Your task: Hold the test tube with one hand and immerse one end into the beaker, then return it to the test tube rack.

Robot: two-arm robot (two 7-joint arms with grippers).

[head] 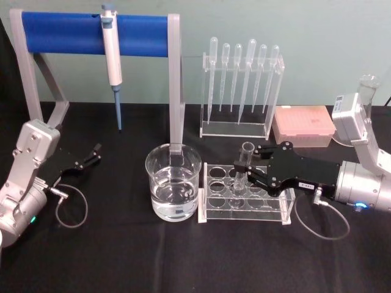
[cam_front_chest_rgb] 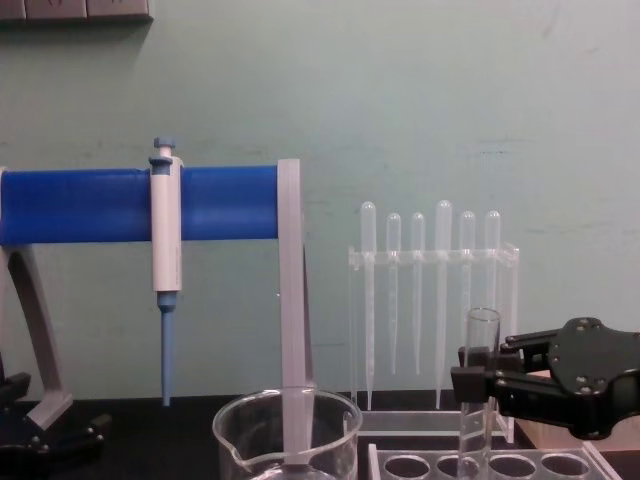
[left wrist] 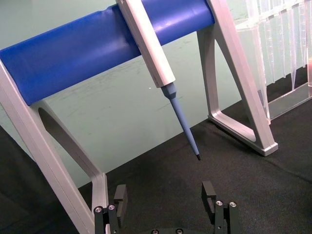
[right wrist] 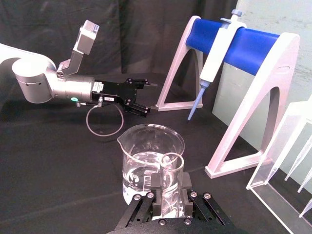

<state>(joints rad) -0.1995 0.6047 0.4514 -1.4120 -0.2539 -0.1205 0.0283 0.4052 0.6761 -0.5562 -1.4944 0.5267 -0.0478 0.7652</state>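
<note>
Right pincer (head: pixel 250 173) clamped on test tube (head: pixel 242 168), tube standing upright in rack (head: pixel 211 206). Risk: tube catching rack hole or striking rim of beaker (head: pixel 173 183) just beside pincer. Pipette stand (head: pixel 241 91) behind. Left pincer (head: pixel 91 155) idle, spread wide, well apart over counter (head: pixel 122 256).

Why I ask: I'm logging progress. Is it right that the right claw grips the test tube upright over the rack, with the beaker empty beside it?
Not quite: the beaker holds clear liquid, as the head view shows. The right claw does grip the test tube upright over the rack.
</note>
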